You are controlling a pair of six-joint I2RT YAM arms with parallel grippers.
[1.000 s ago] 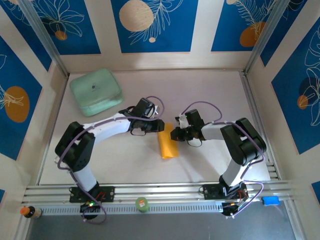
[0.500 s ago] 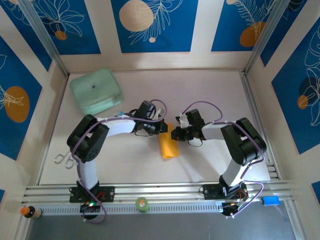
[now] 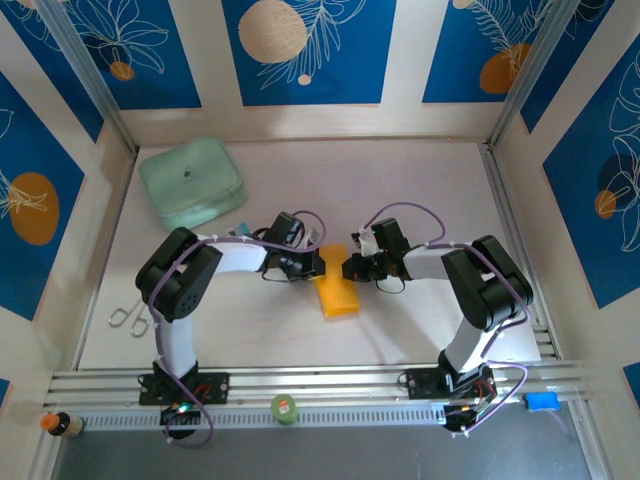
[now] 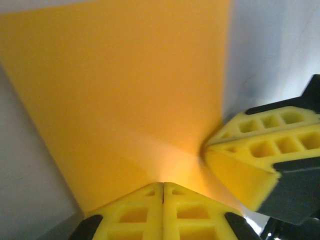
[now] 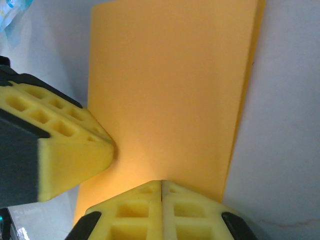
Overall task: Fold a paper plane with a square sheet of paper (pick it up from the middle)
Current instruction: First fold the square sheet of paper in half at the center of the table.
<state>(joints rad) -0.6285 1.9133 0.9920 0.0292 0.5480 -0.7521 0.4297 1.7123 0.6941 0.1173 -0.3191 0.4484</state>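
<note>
The square sheet of paper (image 3: 338, 295) lies on the table as a folded orange-yellow strip, its far end between the two grippers. My left gripper (image 3: 315, 264) is shut, and its closed tips (image 4: 163, 184) rest on the paper (image 4: 125, 90). From the other side my right gripper (image 3: 349, 268) is also shut, its tips (image 5: 161, 181) on the paper (image 5: 175, 90) near the same end. Each wrist view shows the other gripper's yellow fingers (image 4: 250, 165) (image 5: 65, 150) touching the sheet. No pointed paper plane shape shows.
A mint-green rounded box (image 3: 192, 183) sits at the back left. Scissors (image 3: 128, 318) lie near the left edge of the table. A blue-and-white packet (image 5: 12, 15) lies just beyond the left gripper. On the front rail are a green disc (image 3: 285, 408) and a small bottle (image 3: 60, 424).
The left gripper has shut and come down onto the paper's far end, its arm folding in closer. The paper has shifted slightly. The right gripper has stayed put.
</note>
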